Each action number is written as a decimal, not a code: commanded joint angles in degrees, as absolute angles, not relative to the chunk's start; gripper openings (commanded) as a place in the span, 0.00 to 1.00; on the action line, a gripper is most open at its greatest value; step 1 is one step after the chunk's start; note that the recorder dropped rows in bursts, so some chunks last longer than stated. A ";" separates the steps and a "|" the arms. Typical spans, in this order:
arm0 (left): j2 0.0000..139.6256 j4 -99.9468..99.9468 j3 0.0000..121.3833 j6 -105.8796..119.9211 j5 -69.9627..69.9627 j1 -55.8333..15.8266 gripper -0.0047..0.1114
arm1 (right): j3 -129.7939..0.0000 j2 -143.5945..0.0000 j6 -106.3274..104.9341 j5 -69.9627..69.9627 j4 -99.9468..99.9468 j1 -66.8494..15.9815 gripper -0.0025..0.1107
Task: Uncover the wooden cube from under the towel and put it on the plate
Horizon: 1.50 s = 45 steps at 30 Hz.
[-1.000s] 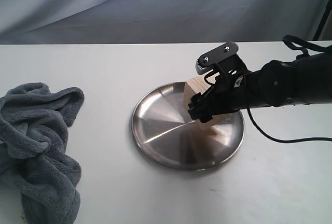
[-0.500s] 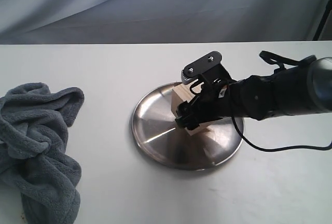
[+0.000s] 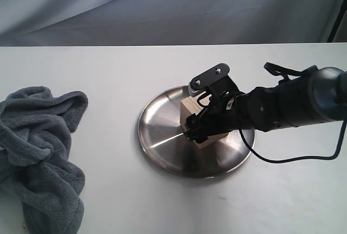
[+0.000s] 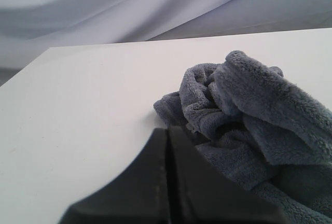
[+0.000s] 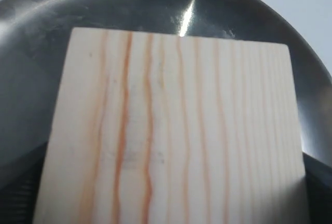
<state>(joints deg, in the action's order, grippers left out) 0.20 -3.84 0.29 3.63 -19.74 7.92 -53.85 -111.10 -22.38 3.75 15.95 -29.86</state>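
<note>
**Spotter:** Which way is the block lying?

**Operator:** I have the wooden cube in the right gripper, one jaw on its far side and one on its near side, clamped onto it. It is a cube, so there is no long axis to call. In my right wrist view, one broad face looks straight at the camera and its orange grain lines run in parallel stripes. From the exterior view it sits skewed to the table edge.

**Spotter:** And the plate?

**Operator:** The cube is inside the rim of the plate, right of its centre. I cannot tell whether its underside touches the steel. Nothing else is in the plate.

**Spotter:** Anything in the way?

**Operator:** The towel lies crumpled at the near left, well apart from the plate. My left gripper has its fingers pressed together and holds nothing, with its tips up in the air, away from the towel. A black cable loops off the right arm over the table, right of the plate.
</note>
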 commanded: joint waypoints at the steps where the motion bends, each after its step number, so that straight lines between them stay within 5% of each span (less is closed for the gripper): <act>1: 0.00 -3.58 0.00 3.49 -19.31 8.00 0.04 | -54.17 -110.57 -22.47 6.24 15.93 -30.00 0.17; 11: 0.00 -3.58 0.00 3.49 -19.31 8.00 0.04 | -54.17 -110.57 -22.47 6.54 15.93 -30.00 0.66; 20: 0.00 -3.58 0.00 3.49 -19.31 8.00 0.04 | -54.17 -109.15 -22.10 6.96 16.06 -30.00 0.83; 35: 0.00 -3.58 0.00 3.49 -19.31 8.00 0.04 | -54.17 -99.34 -21.63 8.13 16.06 -30.00 0.81; 45: 0.00 -3.58 0.00 3.49 -19.31 8.00 0.04 | -56.74 -97.12 -20.23 1.52 19.77 -29.46 0.34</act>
